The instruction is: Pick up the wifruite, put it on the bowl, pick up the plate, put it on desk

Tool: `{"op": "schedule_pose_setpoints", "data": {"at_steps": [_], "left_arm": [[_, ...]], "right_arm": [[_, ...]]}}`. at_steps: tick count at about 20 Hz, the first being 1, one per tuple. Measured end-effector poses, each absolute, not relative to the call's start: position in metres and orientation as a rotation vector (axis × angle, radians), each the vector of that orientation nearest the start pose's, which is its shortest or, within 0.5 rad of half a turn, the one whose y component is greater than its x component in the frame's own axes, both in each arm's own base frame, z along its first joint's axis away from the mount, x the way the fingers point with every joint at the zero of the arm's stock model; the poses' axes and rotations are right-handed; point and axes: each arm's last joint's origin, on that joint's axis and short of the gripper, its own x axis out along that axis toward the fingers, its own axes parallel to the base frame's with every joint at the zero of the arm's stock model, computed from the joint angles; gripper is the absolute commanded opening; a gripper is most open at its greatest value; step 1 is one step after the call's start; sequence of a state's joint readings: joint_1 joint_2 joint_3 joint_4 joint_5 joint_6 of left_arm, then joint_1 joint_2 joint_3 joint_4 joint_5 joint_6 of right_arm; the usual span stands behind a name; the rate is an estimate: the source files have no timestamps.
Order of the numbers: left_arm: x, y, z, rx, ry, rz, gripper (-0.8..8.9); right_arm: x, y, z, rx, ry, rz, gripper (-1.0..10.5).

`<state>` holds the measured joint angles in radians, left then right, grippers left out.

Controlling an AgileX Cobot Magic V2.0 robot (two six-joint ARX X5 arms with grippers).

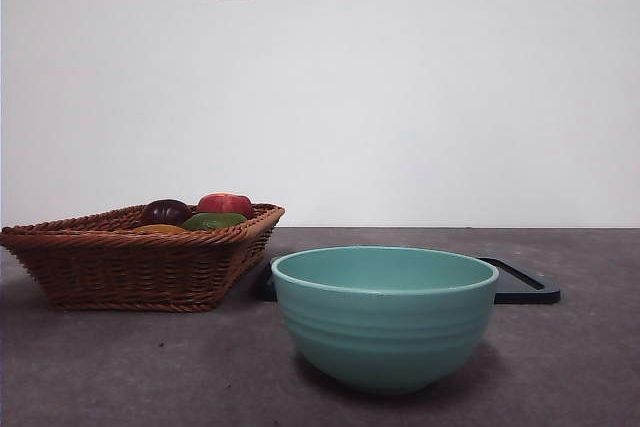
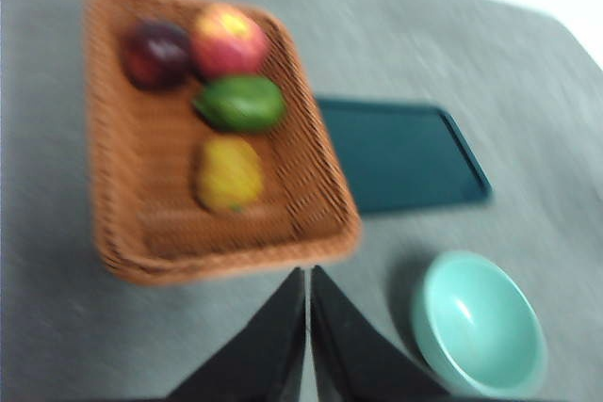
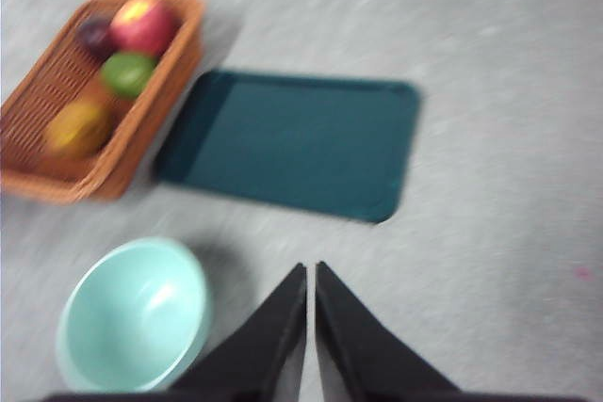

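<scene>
A teal bowl stands empty at the front of the dark grey desk, a dark tray lying flat behind it. The brown-orange wifruite rests in the wicker basket with a purple fruit, a red apple and a green fruit. The left gripper and right gripper hover high above the desk, jaws pressed together, holding nothing.
</scene>
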<state>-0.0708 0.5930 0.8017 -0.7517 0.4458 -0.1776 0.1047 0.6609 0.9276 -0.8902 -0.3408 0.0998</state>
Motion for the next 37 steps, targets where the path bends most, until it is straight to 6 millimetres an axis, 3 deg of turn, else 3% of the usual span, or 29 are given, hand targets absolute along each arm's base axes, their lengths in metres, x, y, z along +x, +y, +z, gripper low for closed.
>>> {"op": "schedule_pose_setpoints", "data": {"at_steps": [7, 16, 18, 21, 23, 37], "left_arm": [[0.107, -0.037, 0.336, -0.219, 0.700, -0.642, 0.10], [0.103, -0.043, 0.333, -0.185, 0.761, -0.696, 0.11], [0.103, -0.043, 0.333, -0.184, 0.758, -0.696, 0.94], [0.103, -0.043, 0.333, -0.184, 0.758, -0.696, 3.80], [0.103, -0.043, 0.333, -0.184, 0.758, -0.696, 4.87], [0.104, -0.043, 0.333, -0.184, 0.758, -0.696, 4.98]], "right_arm": [[0.109, 0.045, 0.349, 0.086, 0.782, 0.636, 0.1], [0.103, 0.054, 0.349, 0.048, 0.805, 0.716, 0.1], [0.103, 0.054, 0.349, 0.049, 0.805, 0.716, 0.6], [0.103, 0.054, 0.349, 0.049, 0.805, 0.716, 3.1], [0.103, 0.054, 0.349, 0.049, 0.805, 0.716, 3.7], [0.103, 0.054, 0.349, 0.049, 0.805, 0.716, 3.7]]}}
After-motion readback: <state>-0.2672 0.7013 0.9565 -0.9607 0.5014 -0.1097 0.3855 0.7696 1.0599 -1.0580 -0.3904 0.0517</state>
